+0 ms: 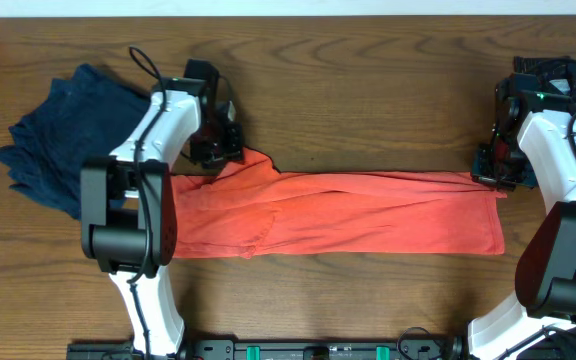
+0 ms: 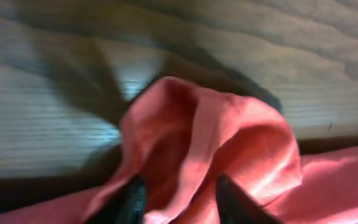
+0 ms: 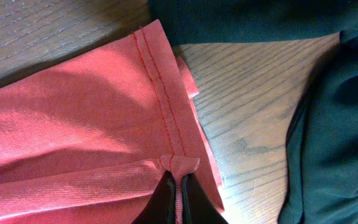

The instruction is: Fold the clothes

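Wooden table (image 1: pixel 368 90): coral-red T-shirt (image 1: pixel 368 210) lies stretched as a long creased band between both outstretched arms, with a navy garment (image 1: pixel 63 135) crumpled beside the left arm. Right gripper (image 3: pixel 178 186) is clenched on the shirt's stitched hem. Left gripper (image 2: pixel 182 199) straddles a bunched peak of the cloth; cannot tell if it is clamped.

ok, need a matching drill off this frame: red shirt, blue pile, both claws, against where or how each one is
Things:
1. red shirt
2. blue garment
3. left claw
4. right claw

Places or states:
A. pinching a stitched hem
B. crumpled in a heap, far left
C. laid out in a long band across the middle
D. at the shirt's bunched-up end

Pairs: 1-C, 2-B, 3-D, 4-A
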Controlling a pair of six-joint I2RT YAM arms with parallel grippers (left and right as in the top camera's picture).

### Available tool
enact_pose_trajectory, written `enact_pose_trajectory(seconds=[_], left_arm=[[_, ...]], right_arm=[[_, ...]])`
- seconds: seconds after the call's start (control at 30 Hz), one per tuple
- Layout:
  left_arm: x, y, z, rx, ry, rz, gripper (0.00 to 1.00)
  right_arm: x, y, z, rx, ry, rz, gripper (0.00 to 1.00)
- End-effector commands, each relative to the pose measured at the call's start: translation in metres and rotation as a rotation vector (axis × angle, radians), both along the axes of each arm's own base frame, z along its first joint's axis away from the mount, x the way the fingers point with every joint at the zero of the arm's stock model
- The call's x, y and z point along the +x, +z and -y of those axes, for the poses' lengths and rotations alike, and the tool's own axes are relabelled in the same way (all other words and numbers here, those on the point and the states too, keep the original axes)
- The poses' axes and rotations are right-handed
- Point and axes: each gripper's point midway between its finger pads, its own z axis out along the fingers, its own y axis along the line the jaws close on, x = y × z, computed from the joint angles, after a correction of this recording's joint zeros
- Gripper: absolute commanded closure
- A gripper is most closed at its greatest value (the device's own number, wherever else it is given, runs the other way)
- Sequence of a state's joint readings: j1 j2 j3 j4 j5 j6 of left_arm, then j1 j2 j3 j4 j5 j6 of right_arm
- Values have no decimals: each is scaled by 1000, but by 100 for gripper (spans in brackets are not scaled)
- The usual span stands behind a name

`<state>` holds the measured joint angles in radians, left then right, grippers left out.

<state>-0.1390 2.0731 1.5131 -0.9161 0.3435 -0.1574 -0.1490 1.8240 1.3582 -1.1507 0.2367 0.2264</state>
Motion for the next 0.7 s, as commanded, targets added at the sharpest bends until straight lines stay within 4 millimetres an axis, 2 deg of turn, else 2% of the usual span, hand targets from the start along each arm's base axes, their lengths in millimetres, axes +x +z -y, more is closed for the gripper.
enact_pose_trajectory(seconds=[0.0,0.03,0.07,0.17,0.33,0.53,0.67], left_arm=[[-7,0,4,-8,-31,-17,81],[-8,0,3,-4,-32,-20,91],[-9,0,2,2,-33,-25,94],[-12,5,-3,5,-22,-38,94],[-20,39,-9,5,-11,-16,94],[-62,86,-20,50,-11,-62,94],[-92,104,-24,58,-13,-132,94]], right_arm=[[0,0,2,-18,-7,-1,96],[0,0,2,-18,-7,-1,96],[0,0,2,-18,-7,-1,96],[0,0,2,-18,-7,-1,96],[-1,0,2,-18,-7,-5,96],[-8,0,3,-18,-12,-34,96],[-14,1,3,-15,-14,-57,96]])
